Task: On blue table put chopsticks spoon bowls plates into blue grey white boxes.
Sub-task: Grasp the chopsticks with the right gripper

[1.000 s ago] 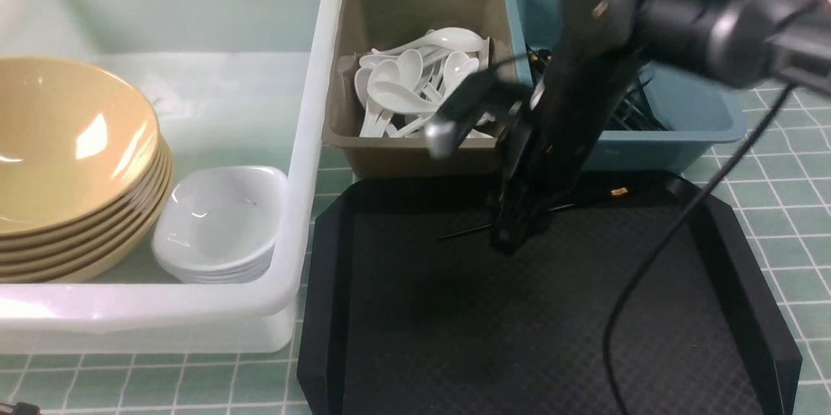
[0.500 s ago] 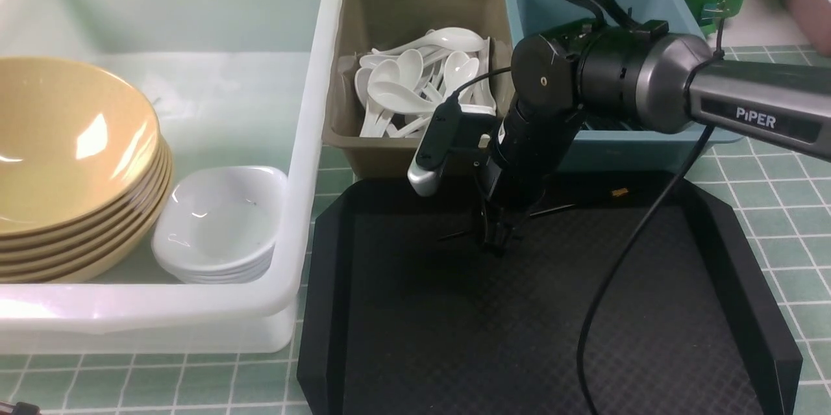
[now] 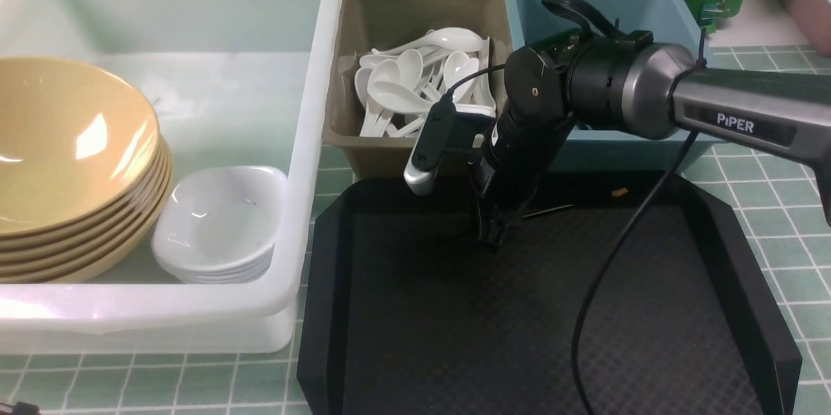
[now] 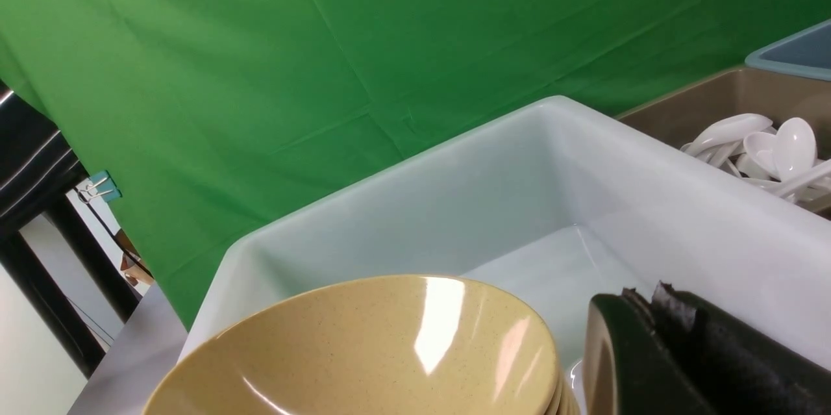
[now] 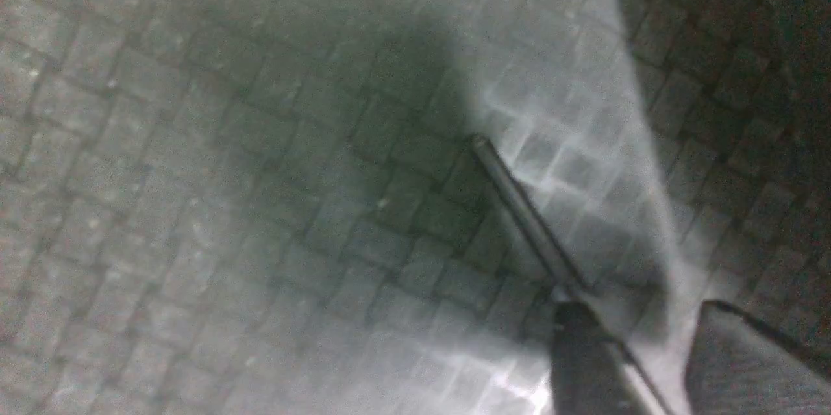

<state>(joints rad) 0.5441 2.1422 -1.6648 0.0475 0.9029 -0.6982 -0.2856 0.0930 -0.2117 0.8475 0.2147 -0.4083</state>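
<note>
My right gripper (image 3: 491, 236) points down onto the black tray (image 3: 454, 337), its tips at a thin black chopstick (image 3: 552, 209). In the right wrist view the chopstick (image 5: 519, 207) lies on the tray and runs in beside one finger (image 5: 584, 363). A gap still shows across my right gripper (image 5: 643, 311). Tan bowls (image 3: 65, 142) and white plates (image 3: 221, 220) are stacked in the white tub (image 3: 324, 77). Spoons (image 3: 415, 77) fill the grey bin (image 3: 389, 12). My left gripper (image 4: 649, 295) is shut and empty, next to the bowls (image 4: 363, 350).
The blue bin (image 3: 539, 6) stands behind my right arm, partly hidden by it. A cable (image 3: 617, 259) hangs from the right arm over the tray. The tiled blue table (image 3: 779, 207) shows right of the tray. A green backdrop rises behind the boxes.
My right arm came lower over the tray's back part, then shifted a little left. The chopstick end that showed left of the tips no longer shows.
</note>
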